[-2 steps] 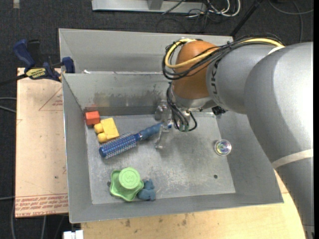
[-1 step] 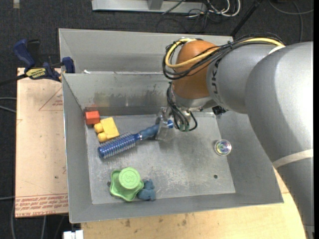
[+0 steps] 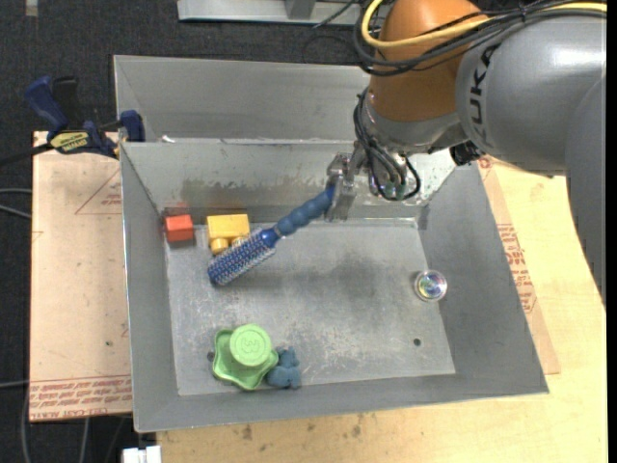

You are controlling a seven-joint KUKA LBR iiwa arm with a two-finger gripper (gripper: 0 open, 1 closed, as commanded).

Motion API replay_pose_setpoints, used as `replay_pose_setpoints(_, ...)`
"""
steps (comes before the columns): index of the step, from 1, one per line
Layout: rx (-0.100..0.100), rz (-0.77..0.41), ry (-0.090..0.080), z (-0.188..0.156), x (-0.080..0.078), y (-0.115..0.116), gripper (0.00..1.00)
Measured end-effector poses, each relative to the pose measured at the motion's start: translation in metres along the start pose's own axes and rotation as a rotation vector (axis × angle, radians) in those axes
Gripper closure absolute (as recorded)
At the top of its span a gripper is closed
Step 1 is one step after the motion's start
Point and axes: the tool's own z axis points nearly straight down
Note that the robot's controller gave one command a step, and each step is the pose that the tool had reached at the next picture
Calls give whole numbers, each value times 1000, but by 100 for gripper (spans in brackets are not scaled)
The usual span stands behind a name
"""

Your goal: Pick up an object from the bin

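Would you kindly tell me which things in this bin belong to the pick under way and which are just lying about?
In the job: gripper, blue hairbrush with its handle end at the gripper.
Lying about: red block, yellow block, green round toy, small blue piece beside it, shiny disc.

A robotics lab, probably: a grey industrial arm [image 3: 540, 75] with an orange wrist cover [image 3: 424, 56] and looped cables [image 3: 372, 17] hangs over a grey metal bin [image 3: 241, 99] set on light wooden boards.
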Motion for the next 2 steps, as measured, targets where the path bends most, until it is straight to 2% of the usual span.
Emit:
replay_pose_setpoints(1, 1, 37, 9, 9, 15, -8, 100)
replay_pose_setpoints(2, 2, 37, 8, 9, 15, -8, 0)
